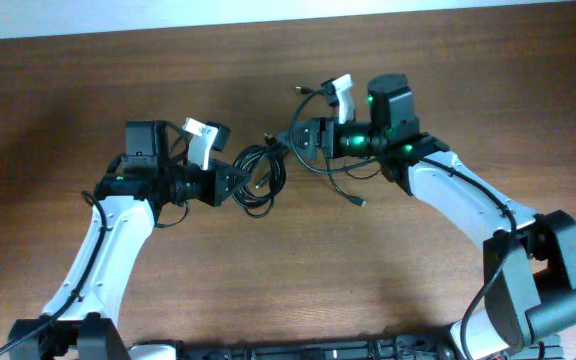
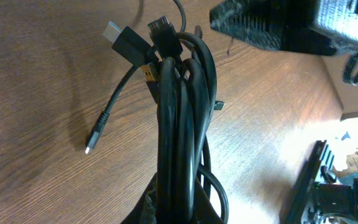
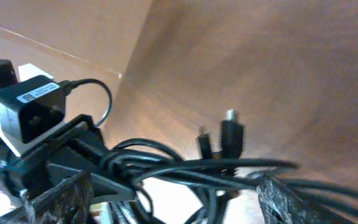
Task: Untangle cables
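Note:
The cables are a bundle of thin black cords held above the wooden table between the two arms. My left gripper is shut on the bundle's left end; in the left wrist view the cords rise straight out of the jaws, with plug ends at the top and a thin lead with a small tip. My right gripper is open, with its fingers wide apart and several cords crossing between them. A loose lead and plug hang from the bundle above the table.
The wooden table lies under both arms. The left arm's white wrist camera shows close by in the right wrist view. Black equipment runs along the front edge.

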Tool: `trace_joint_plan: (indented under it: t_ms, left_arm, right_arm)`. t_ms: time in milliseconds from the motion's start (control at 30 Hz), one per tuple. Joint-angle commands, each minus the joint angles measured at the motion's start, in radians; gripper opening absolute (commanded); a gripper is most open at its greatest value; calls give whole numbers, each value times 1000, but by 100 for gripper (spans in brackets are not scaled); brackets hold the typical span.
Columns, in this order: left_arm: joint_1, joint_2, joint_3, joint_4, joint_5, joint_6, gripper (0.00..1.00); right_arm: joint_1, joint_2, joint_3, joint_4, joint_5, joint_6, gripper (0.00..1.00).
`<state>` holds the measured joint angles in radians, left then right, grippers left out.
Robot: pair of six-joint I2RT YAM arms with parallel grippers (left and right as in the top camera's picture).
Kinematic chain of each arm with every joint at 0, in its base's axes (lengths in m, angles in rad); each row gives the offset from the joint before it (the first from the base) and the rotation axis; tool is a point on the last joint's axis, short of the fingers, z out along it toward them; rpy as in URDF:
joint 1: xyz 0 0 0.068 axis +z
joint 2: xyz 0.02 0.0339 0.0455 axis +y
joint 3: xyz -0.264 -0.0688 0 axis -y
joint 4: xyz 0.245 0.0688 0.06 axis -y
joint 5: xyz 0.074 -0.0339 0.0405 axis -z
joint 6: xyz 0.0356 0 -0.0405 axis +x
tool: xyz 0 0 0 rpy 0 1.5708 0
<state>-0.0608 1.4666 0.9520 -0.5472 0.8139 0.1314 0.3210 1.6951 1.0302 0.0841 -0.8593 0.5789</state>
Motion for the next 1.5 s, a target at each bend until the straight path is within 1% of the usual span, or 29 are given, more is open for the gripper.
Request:
trace_joint_plan:
  t_ms: [0, 67, 100, 133, 167, 233, 367, 400, 467, 500, 567, 600, 667, 733, 767, 800, 833, 867, 900, 933, 967, 1000, 1067, 1133, 1233, 1267, 1300, 1400, 1467]
  left_arm:
    - [-2, -2, 16, 16, -3, 28, 0]
    - [-2, -2, 16, 15, 1, 28, 0]
    - [-2, -3, 16, 12, 0, 28, 0]
    - [-2, -3, 16, 12, 0, 28, 0]
    - [-2, -3, 16, 11, -3, 28, 0]
    - [-2, -3, 16, -5, 2, 31, 0]
    - [-3, -3, 16, -51, 115, 83, 0]
    - [-3, -3, 16, -50, 126, 87, 0]
    - [-3, -3, 16, -52, 113, 87, 1]
    - [-3, -2, 16, -53, 18, 64, 1]
    - [-3, -2, 16, -58, -192, -88, 3]
    - [-3, -2, 16, -56, -294, -180, 13]
    - [-2, -2, 16, -64, -500, -330, 13]
    - [-1, -2, 16, -79, -684, -507, 28]
    - [27, -2, 16, -75, -706, -566, 33]
    - [37, -2, 16, -74, -706, -566, 31]
    - [47, -2, 16, -67, -704, -578, 37]
    - [47, -2, 16, -53, -665, -584, 56]
    - [47, -2, 16, -18, -565, -560, 60]
    - [47, -2, 16, 14, -487, -473, 72]
    - [47, -2, 16, 25, -461, -452, 86]
    - [47, -2, 16, 23, -461, -452, 90]
    - [47, -2, 16, 21, -461, -453, 99]
    - [47, -2, 16, 12, -461, -460, 99]
    - [46, -2, 16, 12, -461, -460, 99]
    - [46, -2, 16, 12, -461, -460, 99]
    - [46, -2, 16, 12, -461, -460, 99]
    - [46, -2, 16, 13, -461, -460, 99]
    - [46, -2, 16, 12, -461, -460, 99]
  right_arm:
    - [97, -4, 7, -2, 99, 249, 81]
    - [171, 0, 7, -6, 319, 273, 75]
    - [199, 1, 7, -21, 467, 340, 70]
    - [205, 1, 7, -43, 520, 410, 70]
    - [205, 4, 7, -62, 533, 478, 70]
    - [205, 14, 7, -49, 578, 478, 70]
    - [235, 76, 7, 42, 580, 477, 66]
    - [240, 82, 7, 48, 576, 477, 60]
    - [240, 84, 7, 87, 541, 476, 22]
    - [228, 84, 7, 139, 498, 435, 6]
    - [162, 83, 8, 254, 354, 363, 4]
    - [126, 83, 8, 329, 244, 362, 4]
    - [45, 83, 8, 443, 54, 319, 4]
    - [-53, 83, 7, 420, -2, 319, 4]
    - [-132, 83, 7, 323, -1, 317, 4]
    - [-159, 83, 7, 273, -3, 315, 4]
    - [-166, 83, 7, 246, -19, 315, 4]
    - [-154, 83, 7, 245, -36, 315, 4]
    - [-115, 83, 7, 249, -27, 315, 4]
    - [-70, 84, 7, 240, 26, 315, 5]
    - [-5, 84, 7, 204, 162, 315, 8]
    - [86, 85, 7, 161, 392, 309, 29]
    - [237, 84, 12, 85, 812, 151, 98]
    - [227, 82, 68, -109, 854, 151, 98]
    - [138, 2, 226, -520, 855, -98, 98]
    - [89, -30, 237, -599, 853, -135, 99]
    - [64, -32, 237, -637, 841, -171, 99]
    - [79, 7, 224, -679, 649, -438, 98]
    - [98, 47, 223, -675, 649, -471, 97]
